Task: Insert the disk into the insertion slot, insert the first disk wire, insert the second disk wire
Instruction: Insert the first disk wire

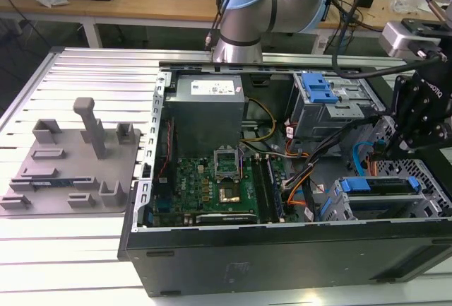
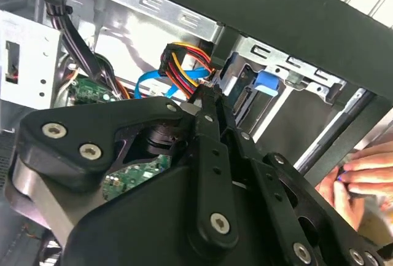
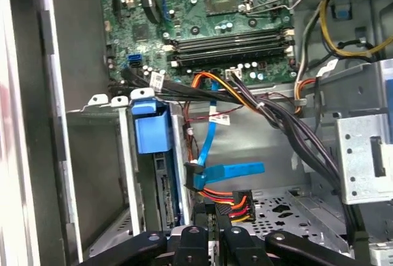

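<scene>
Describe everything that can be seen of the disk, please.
The disk sits inside the low grey perforated cage, at the exterior view's right. Its bright blue plastic carrier frames it, with a tab at the cage's mouth. In the first wrist view a dark edge with a connector strip shows beside that tab. The blue flat cable and the coloured wires end close by; whether either is plugged in cannot be told.

Arm [image 1: 244, 9]: silver tubes with light-blue joint caps and black cables [image 1: 339, 16] alongside. Gripper [image 2: 206, 97]: matte black linkage bars pinned with silver round-head screws [image 2: 90, 150]; white lettering marks its housing in the exterior view.
</scene>
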Tool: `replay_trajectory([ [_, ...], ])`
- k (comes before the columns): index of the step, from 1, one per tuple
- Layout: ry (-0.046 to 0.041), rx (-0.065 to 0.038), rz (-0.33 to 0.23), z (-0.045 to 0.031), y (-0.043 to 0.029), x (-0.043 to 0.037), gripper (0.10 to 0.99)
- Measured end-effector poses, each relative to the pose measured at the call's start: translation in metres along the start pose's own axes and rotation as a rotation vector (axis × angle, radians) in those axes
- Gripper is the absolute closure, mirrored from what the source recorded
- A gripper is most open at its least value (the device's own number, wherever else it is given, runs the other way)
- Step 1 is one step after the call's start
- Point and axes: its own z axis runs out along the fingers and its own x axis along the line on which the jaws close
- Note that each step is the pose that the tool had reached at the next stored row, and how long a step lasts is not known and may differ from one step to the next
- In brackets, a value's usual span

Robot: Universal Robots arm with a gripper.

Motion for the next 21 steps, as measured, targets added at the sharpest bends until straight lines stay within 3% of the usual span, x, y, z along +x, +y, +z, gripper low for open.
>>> replay_trajectory([
  [3,0.0013,0.005,-0.07,0.0,0.0,0.0,0.918],
  [7,0.0014,0.005,-0.07,0.0,0.0001,0.0,0.918],
  [12,0.0013,0.005,-0.068,0.0009,-0.0011,0.0132,0.918],
  [16,-0.0116,0.004,-0.068,0.0013,-0.0015,0.0177,0.918],
  [18,-0.022,0.004,-0.068,0.0014,-0.0017,0.0197,0.918],
  [20,-0.0392,0.003,-0.068,0.0016,-0.0019,0.0218,0.918],
  [21,-0.0412,0.003,-0.068,0.0015,-0.0019,0.0218,0.918],
])
